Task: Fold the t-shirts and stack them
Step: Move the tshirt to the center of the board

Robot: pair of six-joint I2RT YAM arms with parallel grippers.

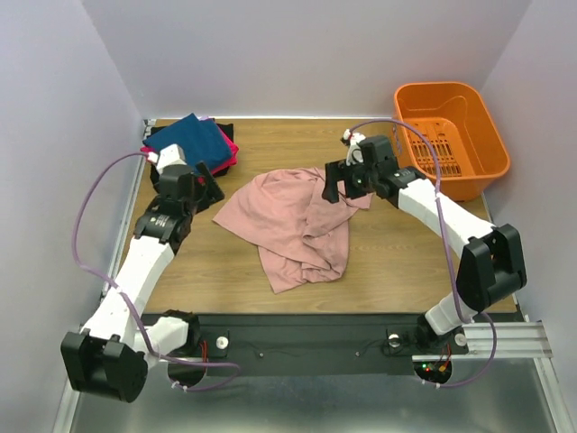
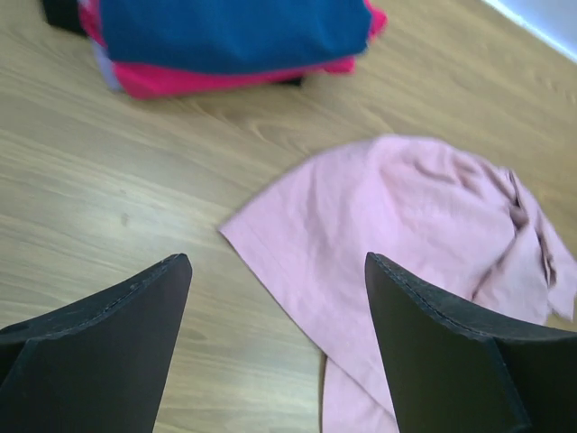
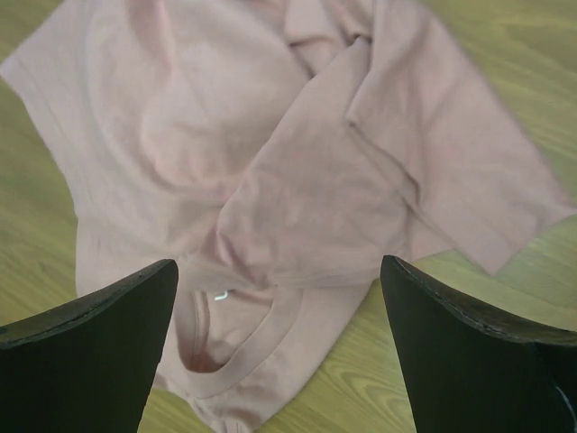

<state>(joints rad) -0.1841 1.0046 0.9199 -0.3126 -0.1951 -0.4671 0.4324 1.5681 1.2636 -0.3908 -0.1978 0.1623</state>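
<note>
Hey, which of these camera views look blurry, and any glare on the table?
Top external: sharp, evenly lit, no glare on the table. Left wrist: folded stack soft, slightly blurred. Right wrist: pink t-shirt mildly soft, wood tinted greenish.

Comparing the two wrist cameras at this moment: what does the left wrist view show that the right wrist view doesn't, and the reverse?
Only left wrist: a navy t-shirt folded on top of a magenta t-shirt, at the far part of the table. Only right wrist: the neckline of the pink t-shirt, with a small white tag inside it. Both: that pink t-shirt lying crumpled on the wood; left gripper and right gripper are open, holding nothing.
</note>
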